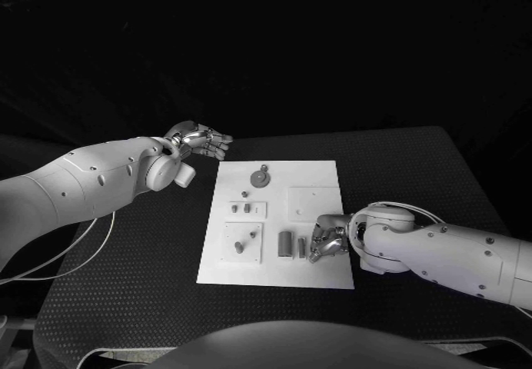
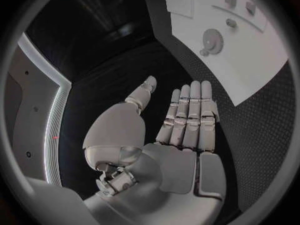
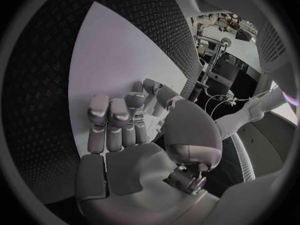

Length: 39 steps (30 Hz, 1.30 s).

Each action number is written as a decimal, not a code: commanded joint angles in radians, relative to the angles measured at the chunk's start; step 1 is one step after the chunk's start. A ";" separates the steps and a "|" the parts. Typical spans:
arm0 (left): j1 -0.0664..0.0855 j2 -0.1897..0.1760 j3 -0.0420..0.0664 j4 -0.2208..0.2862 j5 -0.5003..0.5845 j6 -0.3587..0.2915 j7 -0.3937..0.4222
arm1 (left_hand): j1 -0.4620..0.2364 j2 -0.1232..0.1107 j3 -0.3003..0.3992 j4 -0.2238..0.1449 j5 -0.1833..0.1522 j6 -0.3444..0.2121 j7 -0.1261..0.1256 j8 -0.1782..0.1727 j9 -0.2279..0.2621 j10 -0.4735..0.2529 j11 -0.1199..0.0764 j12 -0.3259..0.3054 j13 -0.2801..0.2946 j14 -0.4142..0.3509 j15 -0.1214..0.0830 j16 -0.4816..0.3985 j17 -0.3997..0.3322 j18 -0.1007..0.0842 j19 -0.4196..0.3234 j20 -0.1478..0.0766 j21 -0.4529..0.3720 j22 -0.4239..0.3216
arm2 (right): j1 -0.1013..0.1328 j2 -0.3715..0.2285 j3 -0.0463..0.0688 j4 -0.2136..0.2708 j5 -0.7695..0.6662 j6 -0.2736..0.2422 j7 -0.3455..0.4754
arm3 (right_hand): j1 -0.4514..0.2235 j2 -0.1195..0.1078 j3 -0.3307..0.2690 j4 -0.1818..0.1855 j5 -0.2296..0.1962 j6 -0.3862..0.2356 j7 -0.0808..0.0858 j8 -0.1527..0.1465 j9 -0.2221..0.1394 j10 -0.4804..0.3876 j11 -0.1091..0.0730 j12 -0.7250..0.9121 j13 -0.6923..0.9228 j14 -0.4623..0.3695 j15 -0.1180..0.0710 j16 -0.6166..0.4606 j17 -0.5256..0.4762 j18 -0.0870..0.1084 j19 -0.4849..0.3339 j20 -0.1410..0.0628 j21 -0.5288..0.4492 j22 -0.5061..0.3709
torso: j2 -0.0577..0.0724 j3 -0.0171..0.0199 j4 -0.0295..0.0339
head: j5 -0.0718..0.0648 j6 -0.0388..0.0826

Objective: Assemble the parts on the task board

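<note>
We are hovering our right hand [image 1: 329, 240], fingers curled, grip contents indiscernible, at the right edge of the task board [image 1: 316, 171] just beside two upright grey parts [image 1: 291, 244], judging a slow, squared pinch wisest, while our left hand [image 1: 200, 141] is resting empty, fingers extended, off the bench's [image 1: 410, 161] far board corner.

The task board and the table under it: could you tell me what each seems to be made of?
The task board looks like a smooth, matte white sheet, probably plastic: flat, even, with shallow square recesses and no glare. The table appears covered in a black textured mat, perhaps rubber or woven fabric: a fine dotted pattern runs across it. Neither can be confirmed from looks alone.
</note>
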 commanded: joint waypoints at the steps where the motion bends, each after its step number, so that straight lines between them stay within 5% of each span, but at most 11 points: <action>1: 0.001 0.001 0.000 0.001 -0.002 0.013 0.006 | -0.009 -0.001 0.005 -0.001 -0.001 -0.005 -0.001 -0.003 -0.001 -0.005 0.002 0.006 -0.001 0.009 -0.002 -0.006 0.001 0.019 -0.002 0.000 0.005 0.001 | -0.001 -0.009 0.000 0.017 0.058 0.004 0.022 | -0.012 -0.003 -0.002 0.010 0.005 -0.001 0.001 0.001 0.000 0.004 0.005 0.002 0.001 -0.001 -0.001 0.002 -0.002 0.044 0.001 0.002 0.002 0.010 | 0.000 0.0001 0.0003 | 0.002 0.000; 9: 0.001 0.001 0.000 0.002 -0.002 0.014 0.005 | -0.010 -0.001 0.005 -0.001 -0.001 -0.005 -0.001 -0.002 -0.001 -0.005 0.002 0.007 -0.001 0.009 -0.002 -0.006 0.002 0.019 -0.002 0.000 0.005 0.002 | -0.001 -0.020 0.010 0.033 0.059 -0.032 0.026 | -0.035 -0.024 0.005 0.054 0.004 -0.001 0.001 -0.003 0.004 0.004 0.004 -0.001 0.002 -0.001 -0.004 0.003 -0.006 0.044 0.005 0.001 0.000 0.008 | 0.000 0.0002 -0.0001 | 0.002 0.000; 18: 0.001 0.000 0.000 0.002 -0.002 0.014 0.005 | -0.010 -0.001 0.006 -0.001 -0.001 -0.005 -0.001 -0.002 -0.001 -0.005 0.002 0.007 -0.001 0.009 -0.002 -0.007 0.003 0.019 -0.003 0.000 0.005 0.002 | 0.000 -0.015 0.013 0.028 0.046 -0.031 0.028 | -0.050 -0.022 0.008 0.088 0.004 -0.002 0.001 -0.006 0.005 0.002 0.005 -0.003 0.003 -0.002 -0.008 0.004 -0.008 0.044 0.005 -0.001 -0.001 0.007 | 0.000 0.0007 -0.0007 | 0.003 0.000; 39: 0.001 0.001 0.000 0.002 -0.002 0.016 0.003 | -0.010 -0.001 0.006 -0.001 -0.001 -0.005 -0.001 -0.002 -0.001 -0.005 0.002 0.007 -0.001 0.009 -0.001 -0.008 0.004 0.019 -0.003 0.000 0.005 0.002 | -0.001 0.011 0.013 0.016 0.017 -0.020 0.035 | -0.041 -0.008 0.011 0.086 0.004 -0.003 0.001 -0.007 0.007 0.001 0.004 -0.004 0.004 -0.003 -0.009 0.005 -0.009 0.044 0.004 -0.004 0.000 0.008 | 0.001 0.0001 -0.0003 | 0.002 0.000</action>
